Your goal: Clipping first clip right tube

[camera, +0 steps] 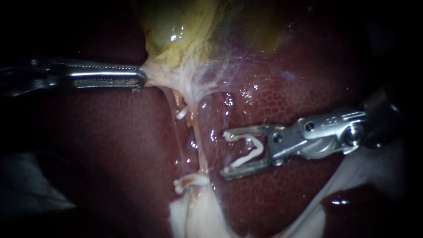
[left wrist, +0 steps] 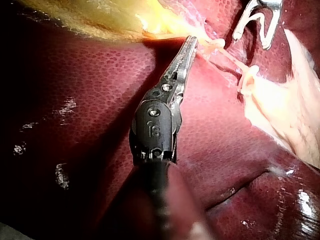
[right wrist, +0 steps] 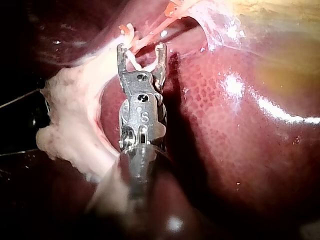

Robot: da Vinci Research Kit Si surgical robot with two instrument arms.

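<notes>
My left instrument (camera: 142, 79) comes in level, its jaws shut on pale tissue at the neck of the yellow gallbladder (camera: 185, 26), which it holds taut. Two thin tubes run down from there. The right tube (camera: 202, 147) is pinkish and stretched. My right instrument (camera: 224, 153) lies just right of it, its jaws wide apart with a white clip (camera: 251, 152) seated between them and touching both. The jaw tips stop short of the tube. In the right wrist view those jaws (right wrist: 140, 50) point at the tubes (right wrist: 150, 35). The left wrist view shows the left jaws (left wrist: 192, 42) on the tissue.
Dark red liver (camera: 308, 75) lies all around and under the tubes. A small white piece (camera: 181, 113) sits on the left tube (camera: 175, 130). Pale fatty tissue (camera: 194, 211) spreads below where the tubes end. Thin whitish film (camera: 229, 66) covers the liver near the gallbladder.
</notes>
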